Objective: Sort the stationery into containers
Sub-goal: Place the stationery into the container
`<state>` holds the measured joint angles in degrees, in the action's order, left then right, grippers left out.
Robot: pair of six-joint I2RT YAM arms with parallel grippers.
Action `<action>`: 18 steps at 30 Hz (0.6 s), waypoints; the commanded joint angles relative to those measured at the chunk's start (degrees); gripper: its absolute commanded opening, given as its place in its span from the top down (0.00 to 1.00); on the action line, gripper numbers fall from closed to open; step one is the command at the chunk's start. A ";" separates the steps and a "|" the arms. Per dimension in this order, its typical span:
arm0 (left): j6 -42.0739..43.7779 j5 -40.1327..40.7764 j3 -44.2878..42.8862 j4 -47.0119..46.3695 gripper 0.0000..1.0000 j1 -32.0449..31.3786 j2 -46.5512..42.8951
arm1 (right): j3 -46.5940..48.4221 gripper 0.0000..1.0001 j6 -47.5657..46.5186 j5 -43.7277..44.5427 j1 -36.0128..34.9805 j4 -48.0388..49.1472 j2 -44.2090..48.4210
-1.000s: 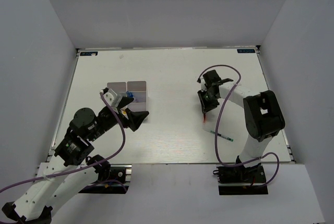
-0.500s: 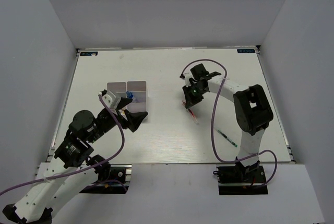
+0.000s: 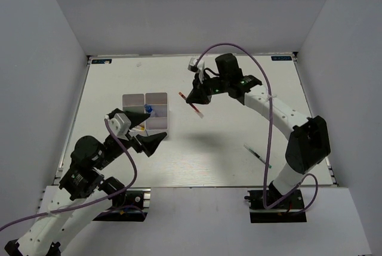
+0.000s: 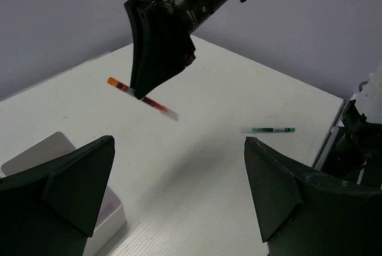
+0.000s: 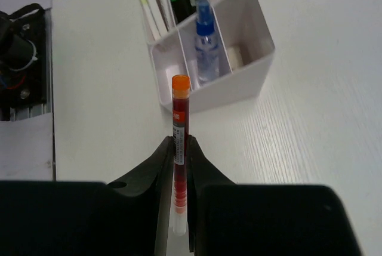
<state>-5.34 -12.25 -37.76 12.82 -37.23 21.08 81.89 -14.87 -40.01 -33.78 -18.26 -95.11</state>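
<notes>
Red pen (image 3: 197,111) aloft beside tray's (image 3: 134,99) right edge

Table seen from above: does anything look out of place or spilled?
Only the green pen, lying alone near the right arm's base, far from the white tray holding the other stationery. The red pen is gripped in the right hand. Nothing spilled.

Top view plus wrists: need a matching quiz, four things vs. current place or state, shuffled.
Things:
1. red pen
2. green pen
3. blue-capped tube
4. left gripper

Places or states:
A. lying flat on the table
B. open, holding nothing
C. clamped in the right gripper, off the table
D. standing in a tray compartment

Pairs: 1-C, 2-A, 3-D, 4-B
</notes>
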 commanded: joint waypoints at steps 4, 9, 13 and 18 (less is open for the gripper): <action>2.44 -6.29 1.72 -3.50 0.01 0.32 -2.01 | 8.53 1.00 -2.00 -11.13 -3.91 7.54 -7.18; 2.97 -7.70 2.24 -4.03 0.01 0.32 -3.76 | 19.51 1.00 -5.33 -13.25 -7.52 3.51 -15.70; 3.49 -8.23 2.78 -4.65 0.01 0.32 -4.38 | 24.89 1.00 -8.58 -13.17 -10.25 2.88 -20.71; 3.50 -8.23 2.78 -4.65 0.01 0.32 -4.38 | 30.43 1.00 -9.21 -6.85 -13.15 4.81 -26.51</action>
<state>-2.50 -19.35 -35.29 8.78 -37.23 16.82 108.44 -22.04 -49.54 -45.54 -15.16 -119.79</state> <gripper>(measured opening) 0.990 0.153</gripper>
